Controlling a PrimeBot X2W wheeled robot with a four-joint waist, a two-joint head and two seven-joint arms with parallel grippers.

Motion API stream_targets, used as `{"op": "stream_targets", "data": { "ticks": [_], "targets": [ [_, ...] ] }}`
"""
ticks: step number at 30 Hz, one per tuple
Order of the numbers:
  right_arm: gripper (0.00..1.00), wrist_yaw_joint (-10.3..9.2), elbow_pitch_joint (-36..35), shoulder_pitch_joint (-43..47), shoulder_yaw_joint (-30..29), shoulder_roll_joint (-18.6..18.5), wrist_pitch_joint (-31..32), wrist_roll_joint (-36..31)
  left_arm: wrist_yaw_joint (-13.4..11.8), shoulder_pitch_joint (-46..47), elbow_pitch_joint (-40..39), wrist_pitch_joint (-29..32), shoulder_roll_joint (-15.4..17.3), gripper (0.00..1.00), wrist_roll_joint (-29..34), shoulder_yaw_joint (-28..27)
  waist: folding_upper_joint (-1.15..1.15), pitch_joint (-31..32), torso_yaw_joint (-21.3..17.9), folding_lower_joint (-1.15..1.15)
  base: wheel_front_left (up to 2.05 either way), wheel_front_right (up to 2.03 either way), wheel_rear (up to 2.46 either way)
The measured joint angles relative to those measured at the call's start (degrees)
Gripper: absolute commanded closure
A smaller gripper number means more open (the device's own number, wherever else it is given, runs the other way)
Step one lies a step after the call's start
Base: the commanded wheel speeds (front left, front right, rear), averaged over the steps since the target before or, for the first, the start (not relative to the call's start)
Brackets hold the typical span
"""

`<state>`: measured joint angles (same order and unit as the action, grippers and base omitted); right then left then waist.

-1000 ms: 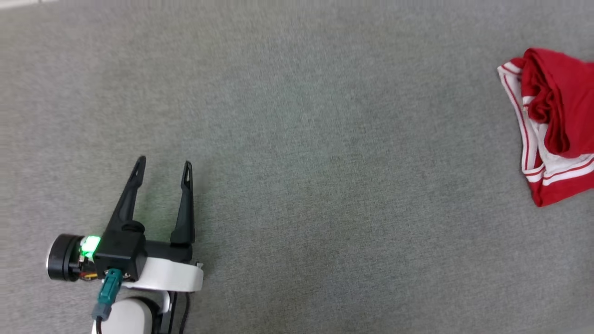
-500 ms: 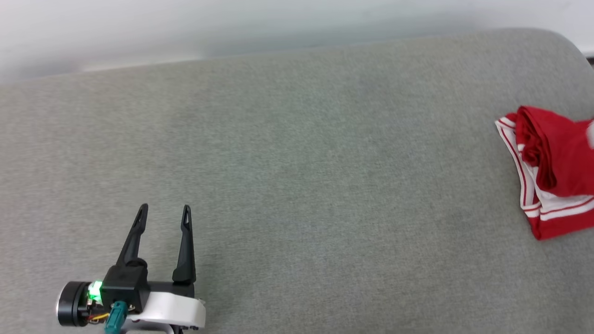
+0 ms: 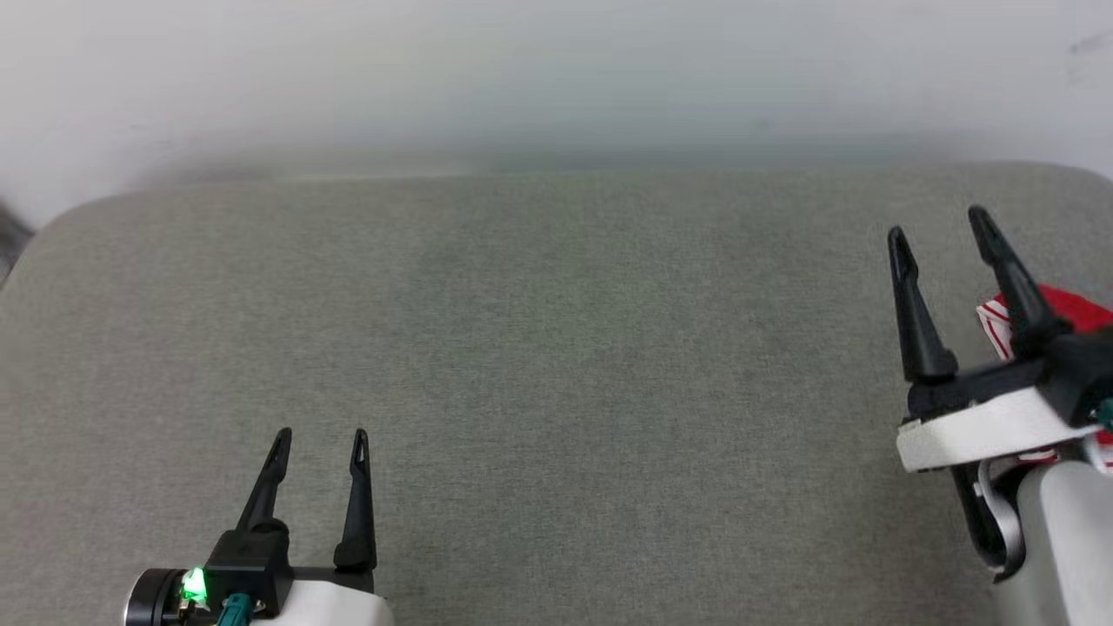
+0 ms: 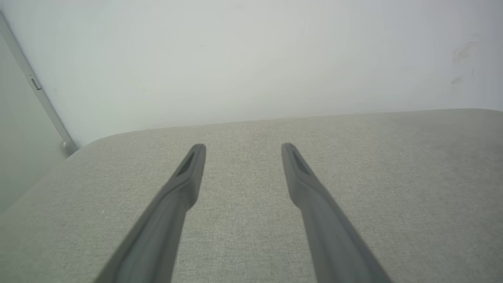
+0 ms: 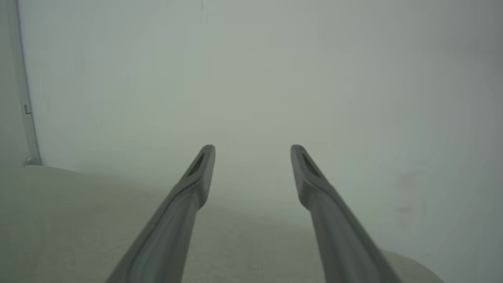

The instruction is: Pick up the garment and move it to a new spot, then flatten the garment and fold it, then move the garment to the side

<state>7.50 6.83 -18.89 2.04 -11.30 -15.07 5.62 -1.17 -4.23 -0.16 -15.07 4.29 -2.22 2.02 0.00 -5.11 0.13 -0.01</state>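
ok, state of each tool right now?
Left tool: open, empty.
Right tool: open, empty; garment shows partly behind it.

Plain indoor room, grey upholstered cushion [image 3: 556, 348], bare white wall [image 3: 556, 69]

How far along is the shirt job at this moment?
Done: nothing I can confirm. The shirt lies at the right edge of the cushion, mostly hidden behind the right gripper, so I cannot tell whether it is folded. In hand: nothing; the right gripper and the left gripper are open and empty. Left: if the shirt is unfolded, picking up, flattening, folding and moving aside all remain.
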Motion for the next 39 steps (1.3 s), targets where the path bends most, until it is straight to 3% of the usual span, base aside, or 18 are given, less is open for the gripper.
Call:
{"op": "stream_targets", "data": {
  "ticks": [21, 31, 32, 39],
  "targets": [
    [0.00, 0.00, -6.77, 23.18, -4.42, 7.99, -0.01, -0.26, 0.68, -3.49, 1.90, 0.00, -1.04, 0.00, -0.76, -0.35, 0.00, 5.33, -0.30, 0.00, 0.00, 0.00, 0.00],
    [0.00, 0.00, -6.49, 24.52, -4.89, 8.24, -0.01, 1.10, 1.31, -3.76, 2.45, 0.00, -1.19, 0.00, -1.09, -1.07, 0.00, 5.88, -0.32, 0.01, 0.00, 0.00, 0.00],
    [1.00, 0.00, -6.41, 24.52, -4.90, 8.24, -0.01, 1.30, 1.45, -3.76, 2.49, 0.00, -1.20, 1.00, -1.21, -1.22, 0.00, 5.90, -0.31, 0.01, 0.00, 0.00, 0.00],
    [1.00, 0.00, -3.49, 25.22, -4.68, 8.25, 0.51, 3.31, 1.58, -4.09, 5.73, 0.74, -1.36, 1.00, -3.30, -1.00, 0.00, 5.91, -0.30, 0.01, 0.00, 0.00, 0.00]
  ]
}}
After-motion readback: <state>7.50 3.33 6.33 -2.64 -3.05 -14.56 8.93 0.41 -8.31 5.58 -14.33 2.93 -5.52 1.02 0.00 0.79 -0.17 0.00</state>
